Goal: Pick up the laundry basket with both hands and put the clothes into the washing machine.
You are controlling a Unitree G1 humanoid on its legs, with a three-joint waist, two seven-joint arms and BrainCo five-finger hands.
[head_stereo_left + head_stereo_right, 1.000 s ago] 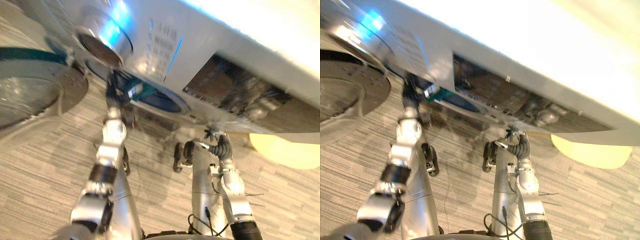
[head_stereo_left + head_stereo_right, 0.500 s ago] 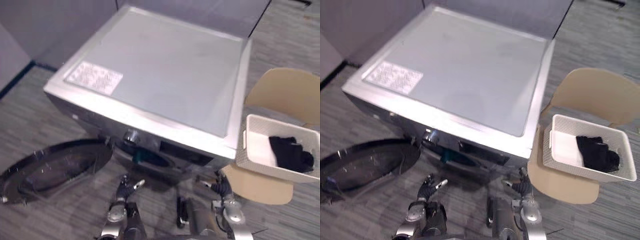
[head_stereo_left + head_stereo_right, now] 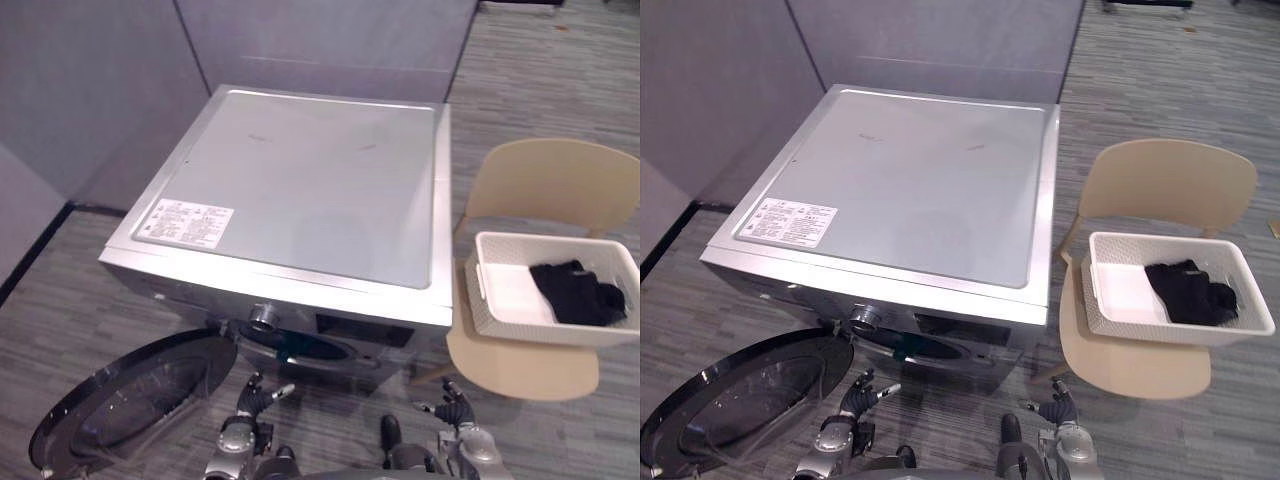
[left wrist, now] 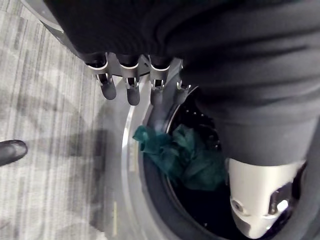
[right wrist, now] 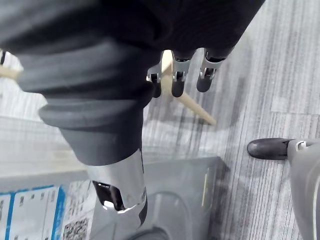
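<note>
A white laundry basket sits on a beige chair to the right of the silver washing machine. Dark clothes lie in its right half. The machine's round door hangs open at the lower left. A teal cloth lies in the mouth of the drum. My left hand is low in front of the drum, its fingers straight and holding nothing. My right hand hangs low by the machine's front right corner, fingers relaxed and empty, well short of the basket.
Grey partition walls stand behind and to the left of the machine. A thin chair leg slants over the striped grey carpet just past my right hand. The open door takes up the floor at the left.
The camera has risen from close on the machine's front to a view over the whole machine, chair and basket. Both hands stay low before the machine, empty.
</note>
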